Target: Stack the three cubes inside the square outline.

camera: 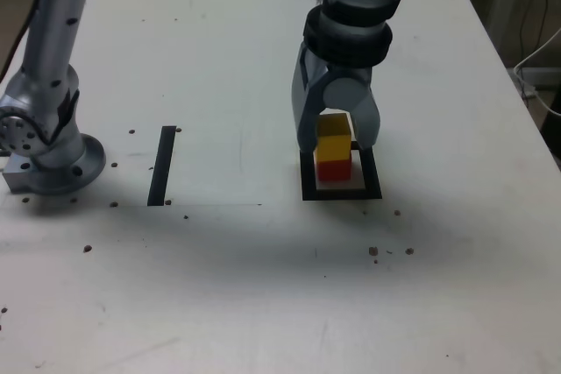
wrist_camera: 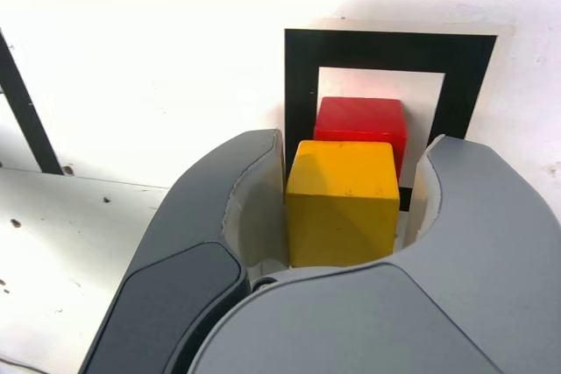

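Outside first: you see the grey two-fingered gripper [camera: 337, 133] pointing down over the flat black square outline with its white centre [camera: 307, 183], towards the exterior view's right of the white table [camera: 263, 286]. A small yellow cube [camera: 333, 136] sits on a small red cube [camera: 331, 169] inside that frame, the pair upright and roughly flush. The fingers flank the yellow cube on both sides. To the exterior view's left, a narrow black strip [camera: 162, 165] lies well apart, with bare tabletop between it and the frame; the arm's grey base [camera: 48, 151] stands further left. You have open table in front of the frame too, down to the near edge.

From the wrist view, the jaws stand slightly parted around the yellow cube [wrist_camera: 342, 203]; a thin gap shows on one side at least, but whether either pad touches it you cannot tell. The red cube [wrist_camera: 361, 124] lies below, within the outline [wrist_camera: 302, 67]'s white centre, clear of the black border.
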Available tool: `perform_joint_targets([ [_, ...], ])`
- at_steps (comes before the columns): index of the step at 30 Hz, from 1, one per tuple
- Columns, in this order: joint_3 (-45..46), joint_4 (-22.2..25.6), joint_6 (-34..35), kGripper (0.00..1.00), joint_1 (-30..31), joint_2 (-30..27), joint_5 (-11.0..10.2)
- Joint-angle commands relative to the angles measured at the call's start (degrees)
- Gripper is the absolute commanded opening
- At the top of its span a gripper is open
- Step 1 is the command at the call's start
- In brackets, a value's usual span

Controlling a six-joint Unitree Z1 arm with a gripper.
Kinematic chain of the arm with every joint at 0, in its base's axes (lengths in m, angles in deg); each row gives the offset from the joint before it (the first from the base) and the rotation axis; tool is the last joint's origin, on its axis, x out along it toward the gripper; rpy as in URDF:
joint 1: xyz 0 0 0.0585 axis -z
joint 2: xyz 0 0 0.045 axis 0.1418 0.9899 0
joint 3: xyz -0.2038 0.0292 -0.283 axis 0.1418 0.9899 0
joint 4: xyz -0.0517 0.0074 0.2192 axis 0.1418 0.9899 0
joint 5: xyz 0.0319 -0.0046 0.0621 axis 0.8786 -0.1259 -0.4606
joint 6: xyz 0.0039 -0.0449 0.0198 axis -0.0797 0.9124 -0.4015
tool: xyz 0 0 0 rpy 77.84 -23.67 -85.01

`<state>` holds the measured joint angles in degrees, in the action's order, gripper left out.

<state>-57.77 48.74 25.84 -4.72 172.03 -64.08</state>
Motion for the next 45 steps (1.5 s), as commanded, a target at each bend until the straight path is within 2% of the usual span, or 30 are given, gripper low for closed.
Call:
perform_joint_targets([
  [1, 0.2, -0.3, -0.1, 0.58, 0.1, 0.3, -0.2],
  [3, 0.4, -0.7, -0.3, 0.63, 0.1, 0.3, -0.3],
  [8, 0.9, -1.7, -0.8, 0.89, 0.1, 0.2, -0.8],
  [11, 1.2, -1.7, -0.8, 0.99, 0.1, 0.0, -1.1],
  [19, 2.3, -1.3, -0.7, 0.99, 0.1, -2.0, -1.9],
  [26, 3.0, 0.6, -2.5, 0.99, -1.2, -5.0, -3.9],
  [31, 2.2, 1.9, -8.9, 0.99, -3.9, -6.4, -6.4],
  [38, -0.2, 2.0, -20.7, 0.99, -10.2, -5.7, -12.2],
  [45, -3.8, 1.6, -31.4, 0.99, -17.5, -2.2, -14.1],
])
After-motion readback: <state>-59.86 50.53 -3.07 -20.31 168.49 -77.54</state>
